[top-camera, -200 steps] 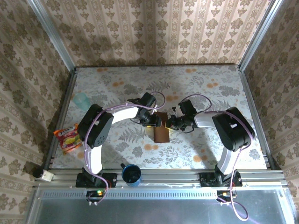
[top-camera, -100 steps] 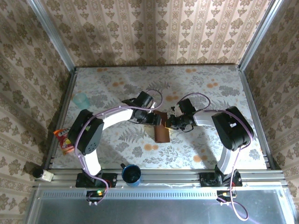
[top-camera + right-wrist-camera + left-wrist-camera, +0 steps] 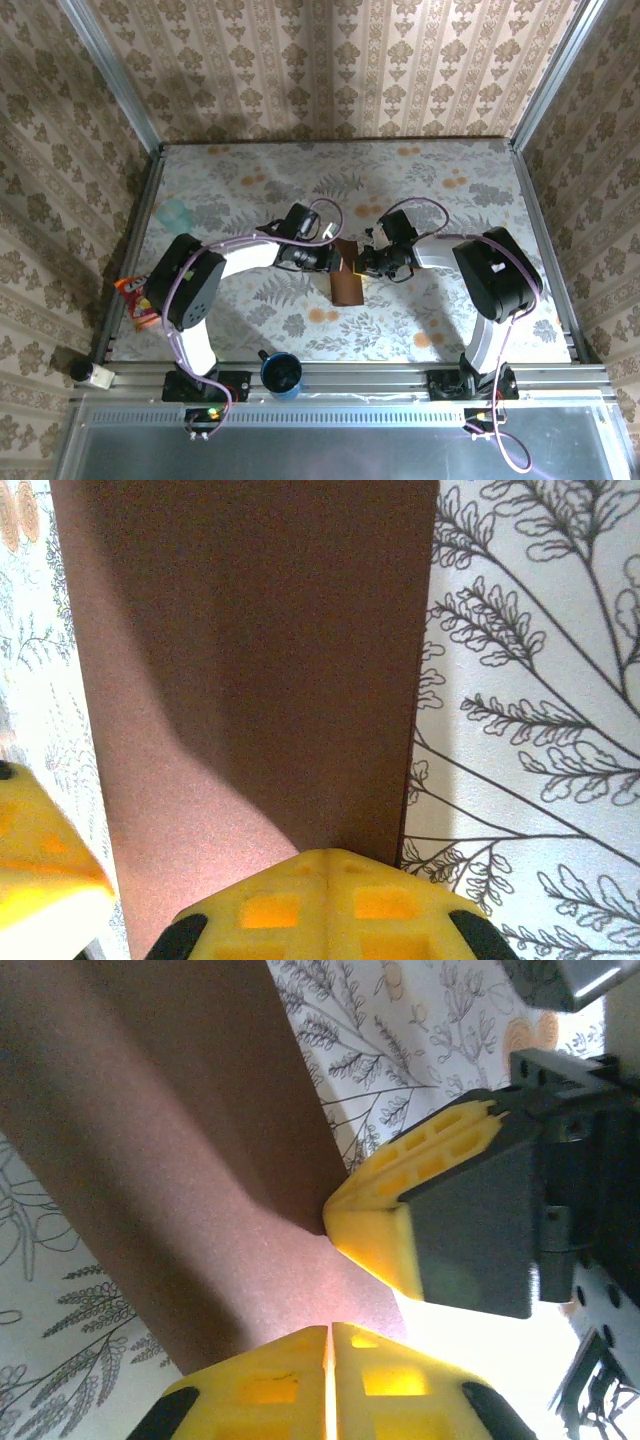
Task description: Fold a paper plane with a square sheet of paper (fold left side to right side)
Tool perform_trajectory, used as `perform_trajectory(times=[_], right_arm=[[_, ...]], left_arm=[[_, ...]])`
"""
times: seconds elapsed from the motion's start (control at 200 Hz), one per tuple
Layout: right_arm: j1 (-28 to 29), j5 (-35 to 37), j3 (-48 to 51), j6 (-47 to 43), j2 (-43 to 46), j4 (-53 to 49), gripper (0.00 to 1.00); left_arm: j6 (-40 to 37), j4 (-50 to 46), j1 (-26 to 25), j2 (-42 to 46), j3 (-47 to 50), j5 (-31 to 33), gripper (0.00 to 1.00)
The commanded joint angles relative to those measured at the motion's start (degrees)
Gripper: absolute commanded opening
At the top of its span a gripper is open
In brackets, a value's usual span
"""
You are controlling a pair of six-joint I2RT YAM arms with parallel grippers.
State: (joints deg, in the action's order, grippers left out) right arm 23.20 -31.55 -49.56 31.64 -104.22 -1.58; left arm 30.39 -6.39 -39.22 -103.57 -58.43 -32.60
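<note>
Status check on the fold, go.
Left gripper shut, right gripper shut, the left empty above the paper sheet, the right pressing down around its middle. Sheet lies as a narrow strip. Blue cup, snack packet well clear.

Looks like a robotics lab cell dressed up as a living room rather than an actual home. The wallpaper [image 3: 330,70] is on flat panels set between bare aluminium posts [image 3: 105,70], and the floral tabletop [image 3: 440,330] sits boxed inside that frame. Two arms [image 3: 195,290] with looping cables [image 3: 250,232] are bolted to a metal rail [image 3: 350,380] at the near edge, and the homey bits are a cup [image 3: 282,374] and a snack packet [image 3: 135,300].
</note>
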Motion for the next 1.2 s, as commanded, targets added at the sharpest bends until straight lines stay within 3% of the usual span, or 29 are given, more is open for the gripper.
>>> perform_trajectory(times=[0.0,0.585,0.885,1.195], right_arm=[[0.28,9.35,1.83,-1.44,-4.07,-7.98,0.0],[0.27,10.7,1.4,-2.81,-4.44,-9.57,0.0],[0.28,8.7,2.07,-1.88,-3.21,-7.11,0.0],[0.44,8.7,2.28,-1.73,-3.09,-6.83,0.0]], left_arm=[[0.47,2.05,0.89,-0.93,1.41,-1.35,0.09],[-2.38,-3.27,3.61,-1.95,6.12,5.59,0.04],[-2.35,-1.6,2.87,4.77,4.57,3.48,0.02],[-1.92,-1.17,-0.74,-0.94,0.55,2.49,0.0]])
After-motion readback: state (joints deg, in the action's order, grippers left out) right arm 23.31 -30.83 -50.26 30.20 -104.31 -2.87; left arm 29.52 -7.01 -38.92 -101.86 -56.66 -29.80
